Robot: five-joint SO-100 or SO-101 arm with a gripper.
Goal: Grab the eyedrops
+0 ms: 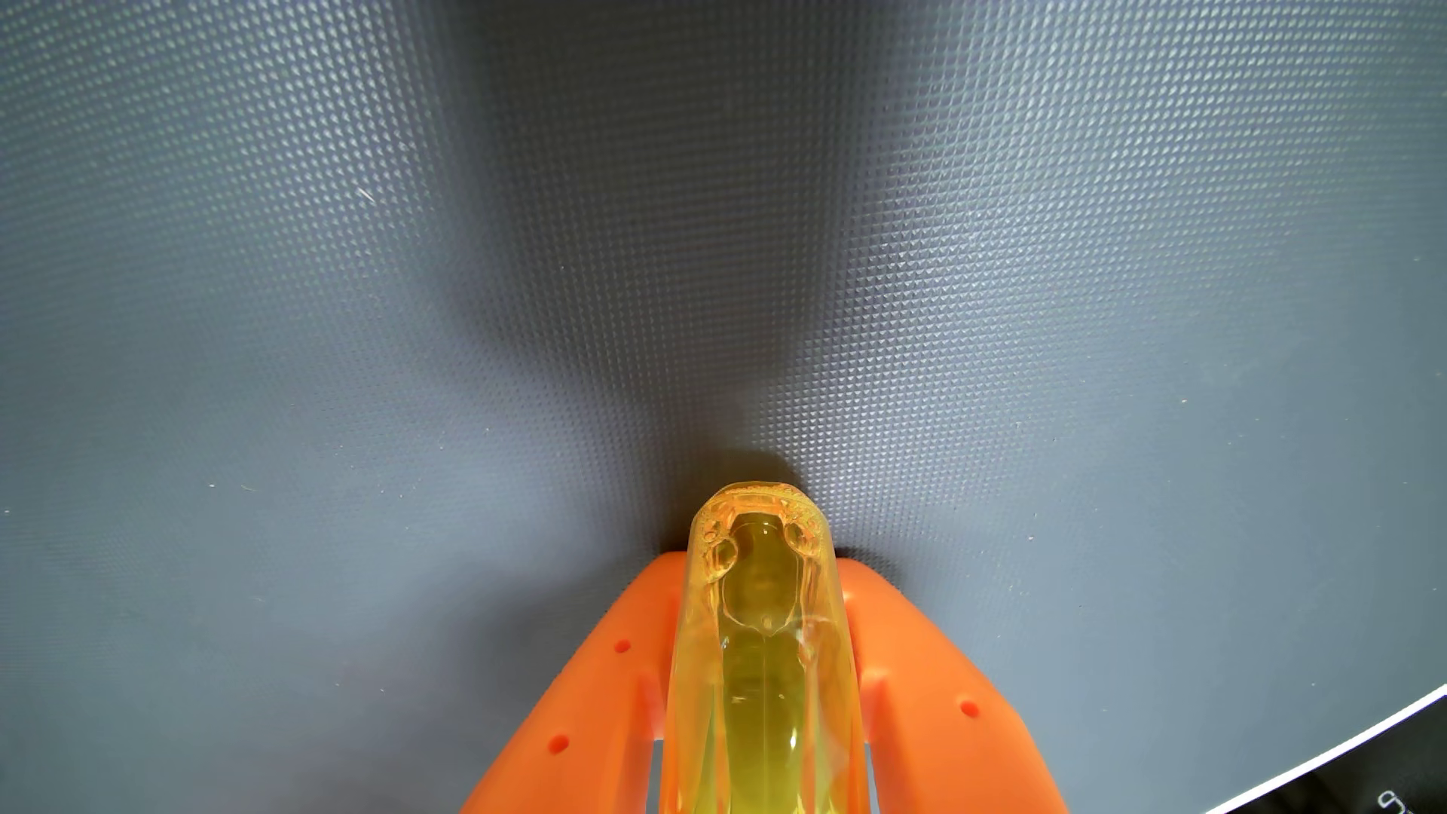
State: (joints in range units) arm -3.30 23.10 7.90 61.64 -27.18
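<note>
- Orange gripper [763, 552] comes up from the bottom edge of the wrist view, and its two fingers [626, 665] press on the eyedrops bottle [763, 626] from both sides, so it is holding the bottle tight.
- One finger is on the left side of the bottle and the other finger is on the right side, both touching it.
- Each finger has small round holes in it.
- The bottle is see-through and yellow, with yellow-green liquid inside.
- The bottle sits right between the fingers, and its rounded end sticks out just past their tips.
- A gray mat [391, 313] with tiny bumps lies all around the bottle and behind it.
- A dark shadow falls on the mat just beyond the rounded end of the bottle and spreads away from it.
- I cannot tell if the bottle is touching the mat or is lifted off it.
- Far to the right of the bottle, in the bottom corner, a white line [1331, 751] marks the edge of the mat, with a black surface past it.
</note>
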